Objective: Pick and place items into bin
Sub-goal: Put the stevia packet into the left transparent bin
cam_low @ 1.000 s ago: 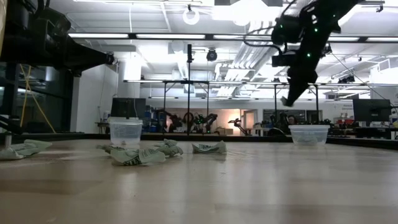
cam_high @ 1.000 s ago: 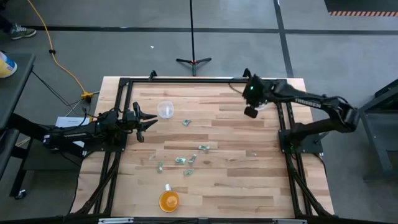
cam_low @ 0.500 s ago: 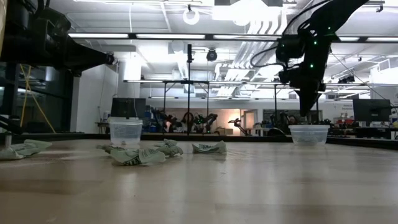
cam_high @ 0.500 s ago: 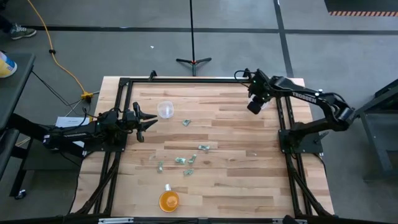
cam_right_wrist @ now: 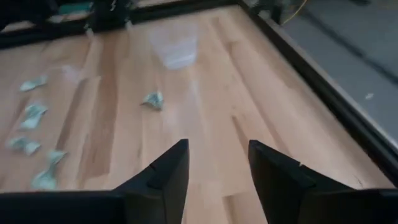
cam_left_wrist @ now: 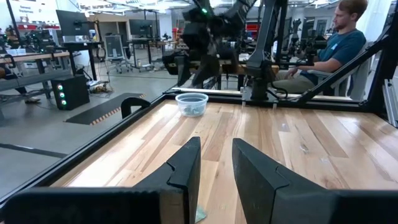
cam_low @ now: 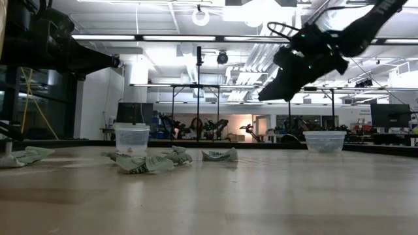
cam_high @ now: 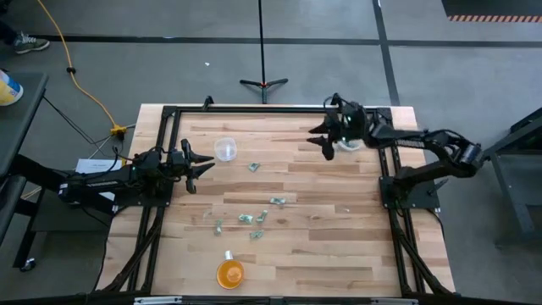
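Several small pale-green items (cam_high: 247, 218) lie scattered on the wooden table's middle, and they also show in the low view (cam_low: 145, 162) and the right wrist view (cam_right_wrist: 152, 99). The clear bin (cam_high: 350, 143) stands at the far right and shows in the low view (cam_low: 324, 141) and the left wrist view (cam_left_wrist: 191, 104). My right gripper (cam_high: 324, 141) hangs open just left of the bin, above the table, with nothing between its fingers (cam_right_wrist: 217, 165). At the table's left edge my left gripper (cam_high: 201, 166) is open and holds nothing (cam_left_wrist: 215, 168).
A clear cup (cam_high: 225, 149) stands at the far left, near my left gripper. An orange cup (cam_high: 230, 273) sits at the near edge. A black frame (cam_high: 254, 110) runs around the table. A person sits beyond the table's right side (cam_left_wrist: 339, 46).
My right gripper went to the bin at the far right, then swung toward the table's left and tipped from pointing down to a slant. Its fingers have opened.
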You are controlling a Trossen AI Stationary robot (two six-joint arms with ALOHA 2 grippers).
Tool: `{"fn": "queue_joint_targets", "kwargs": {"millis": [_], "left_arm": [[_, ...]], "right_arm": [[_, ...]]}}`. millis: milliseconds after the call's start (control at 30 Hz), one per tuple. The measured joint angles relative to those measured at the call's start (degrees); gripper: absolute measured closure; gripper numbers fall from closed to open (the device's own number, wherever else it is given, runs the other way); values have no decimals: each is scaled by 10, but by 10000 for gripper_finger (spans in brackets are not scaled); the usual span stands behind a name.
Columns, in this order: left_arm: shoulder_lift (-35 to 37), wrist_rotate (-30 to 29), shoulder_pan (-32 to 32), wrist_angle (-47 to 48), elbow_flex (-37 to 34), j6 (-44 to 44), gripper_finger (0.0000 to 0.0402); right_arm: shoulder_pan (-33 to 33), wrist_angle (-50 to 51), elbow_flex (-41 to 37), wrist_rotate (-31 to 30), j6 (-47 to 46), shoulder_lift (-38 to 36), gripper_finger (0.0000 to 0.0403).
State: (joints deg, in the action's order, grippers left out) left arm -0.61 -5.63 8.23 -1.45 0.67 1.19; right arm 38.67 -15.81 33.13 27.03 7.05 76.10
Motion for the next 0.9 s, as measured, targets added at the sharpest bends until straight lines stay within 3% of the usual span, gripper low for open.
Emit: {"fn": "queue_joint_targets", "kwargs": {"millis": [200, 400, 600, 767, 900], "left_arm": [[0, -15, 0, -1, 0, 0, 273], [0, -23, 0, -4, 0, 0, 273], [0, -29, 0, -6, 0, 0, 273], [0, -29, 0, -6, 0, 0, 273], [0, -29, 0, -17, 0, -4, 271]], "right_arm": [[-86, -144, -119, -148, -68, -65, 279], [-164, -166, -218, -245, -73, -220, 307], [-188, -122, -289, -240, -129, -399, 329], [-222, -42, -299, -305, -110, -505, 341], [-246, -63, -326, -340, -76, -548, 349]]}}
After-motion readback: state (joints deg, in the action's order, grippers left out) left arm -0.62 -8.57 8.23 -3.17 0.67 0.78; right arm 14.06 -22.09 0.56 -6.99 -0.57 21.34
